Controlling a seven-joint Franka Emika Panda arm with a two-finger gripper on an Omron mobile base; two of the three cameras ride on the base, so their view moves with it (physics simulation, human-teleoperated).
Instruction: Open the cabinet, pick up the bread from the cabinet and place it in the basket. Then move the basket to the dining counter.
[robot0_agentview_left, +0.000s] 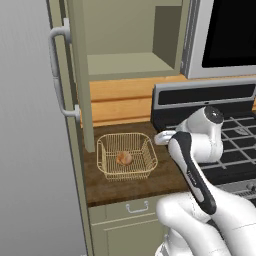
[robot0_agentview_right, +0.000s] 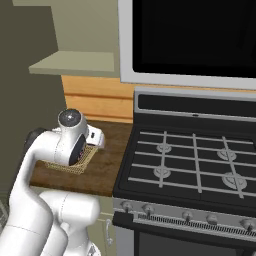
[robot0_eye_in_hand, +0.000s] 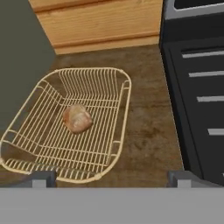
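Dark wood worktop (robot0_eye_in_hand: 148, 131) beside the black stove (robot0_eye_in_hand: 197, 87), cabinet (robot0_agentview_left: 80, 75) door swung open above. Gripper (robot0_eye_in_hand: 111, 178) released, fingers (robot0_eye_in_hand: 41, 178) spread wide, nothing between them. Basket (robot0_eye_in_hand: 118, 131) sits on the worktop ahead of the left fingertip and apart from it. Bread (robot0_eye_in_hand: 77, 118) lies inside the basket near its middle, beyond the fingertips and left of their midline.

We see a golden-tan wire basket (robot0_eye_in_hand: 114, 144) holding a golden-brown bread (robot0_eye_in_hand: 77, 118), on dark brown wood-grain worktop (robot0_eye_in_hand: 148, 122); the cabinet (robot0_agentview_left: 82, 70) is olive-green, the stove (robot0_agentview_right: 200, 160) black with silver trim.
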